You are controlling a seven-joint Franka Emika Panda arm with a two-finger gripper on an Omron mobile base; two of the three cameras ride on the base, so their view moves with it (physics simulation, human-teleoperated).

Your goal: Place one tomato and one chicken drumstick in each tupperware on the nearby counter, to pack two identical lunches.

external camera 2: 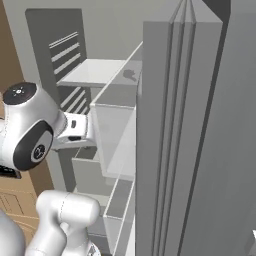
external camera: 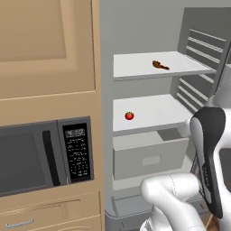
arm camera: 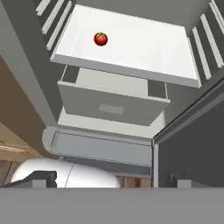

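Facing the open fridge (external camera: 149, 27), I hold my gripper (arm camera: 111, 177) with its fingers spread wide and nothing between them. One tomato (external camera: 129, 116) sits on the middle shelf (external camera: 162, 113), left of centre. A drumstick (external camera: 160, 66) lies on the shelf above, further right.

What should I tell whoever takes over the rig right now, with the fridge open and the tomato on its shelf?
Tool: open, holding nothing, its fingertips low in the hand view, facing the open fridge.
Tomato: on the middle shelf, untouched.
Drumstick: on the upper shelf, untouched.
Drawer: under the middle shelf, pulled partway out.
Done: fridge door open.
Left: pick up the food and pack both lunches; nothing carried yet.
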